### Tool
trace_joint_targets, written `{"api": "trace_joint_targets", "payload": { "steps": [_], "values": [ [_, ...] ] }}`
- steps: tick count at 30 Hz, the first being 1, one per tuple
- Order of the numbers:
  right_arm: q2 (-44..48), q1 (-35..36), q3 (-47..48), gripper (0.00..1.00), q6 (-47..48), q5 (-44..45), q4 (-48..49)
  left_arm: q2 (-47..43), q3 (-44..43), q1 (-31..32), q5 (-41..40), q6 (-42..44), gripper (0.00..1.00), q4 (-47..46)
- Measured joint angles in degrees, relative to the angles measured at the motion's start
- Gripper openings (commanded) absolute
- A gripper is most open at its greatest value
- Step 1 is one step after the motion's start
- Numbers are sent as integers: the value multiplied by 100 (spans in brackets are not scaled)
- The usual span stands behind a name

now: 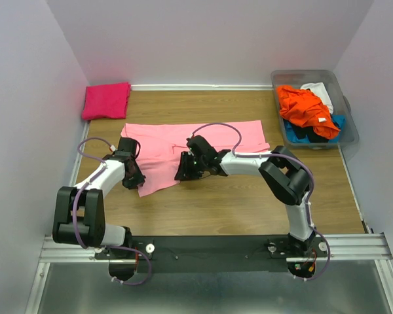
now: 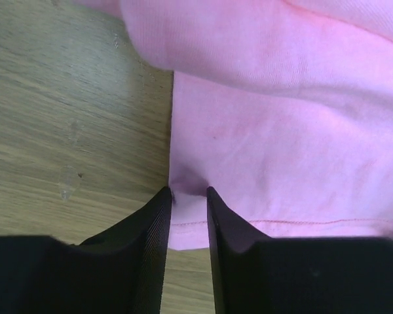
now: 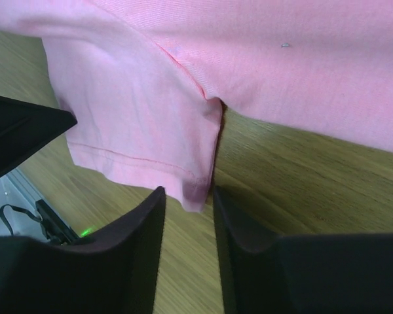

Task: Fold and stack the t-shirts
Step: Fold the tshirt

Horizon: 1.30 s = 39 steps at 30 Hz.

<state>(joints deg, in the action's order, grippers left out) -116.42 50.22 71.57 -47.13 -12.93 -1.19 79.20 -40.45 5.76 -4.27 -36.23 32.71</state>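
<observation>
1. Top view, hidden parts: the left gripper (image 1: pixel 135 180) and the right gripper (image 1: pixel 183 171) both sit over the near edge of the light pink shirt (image 1: pixel 203 137), and their own black bodies hide the tips. From here I cannot tell whether either one grips.
2. Top view, room: the shirt lies spread flat across the middle of the table (image 1: pixel 249 203). Bare wood runs along its near side. The walls close in at the left, the back and the right.
3. Top view, surroundings: a folded magenta shirt (image 1: pixel 106 101) lies in the far left corner, very close to the pink one. A clear bin (image 1: pixel 351 124) at the far right holds an orange shirt (image 1: pixel 303 106) on top of white, blue and black cloth that is mostly buried.
4. Left wrist view: the left fingers (image 2: pixel 158 229) straddle the shirt's side edge just above the hem (image 2: pixel 249 224). The cloth puckers at their tips, yet a gap shows between them, so I cannot tell whether they pinch it. Bare wood lies to the left.
5. Right wrist view: the corner of a sleeve (image 3: pixel 144 131) reaches in between the tips of the right fingers (image 3: pixel 154 229). A gap remains, so I cannot tell whether it is clamped. A black shape (image 3: pixel 19 131), cut off at the left edge, is too partial to identify.
</observation>
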Motion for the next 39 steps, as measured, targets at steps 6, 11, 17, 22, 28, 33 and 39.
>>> {"api": "trace_joint_targets", "payload": {
  "steps": [6, 11, 17, 22, 28, 33, 39],
  "values": [
    [-192, 0, 142, 20, 17, -109, 26, 13, 7, 26, 0, -33, 0, -59],
    [-291, 0, 219, 1, 57, -212, 28, 13, 13, 37, 7, -61, 0, -83],
    [-321, 0, 363, 1, 190, -219, -37, -125, -20, 37, -2, -136, 0, -66],
    [-321, -68, 702, 1, 389, -146, -68, -186, -662, 20, -96, -103, 0, -63],
    [-433, -446, 1381, 1, 634, -144, -63, 243, -1543, -170, -168, 170, 0, -634],
    [-776, -793, 1952, 1, 872, -79, -46, 920, -2065, -295, -168, 457, 0, -1010],
    [-1298, -981, 2535, 1, 1102, 26, -42, 1593, -2767, -317, -168, 754, 0, -1552]
  ]
}}
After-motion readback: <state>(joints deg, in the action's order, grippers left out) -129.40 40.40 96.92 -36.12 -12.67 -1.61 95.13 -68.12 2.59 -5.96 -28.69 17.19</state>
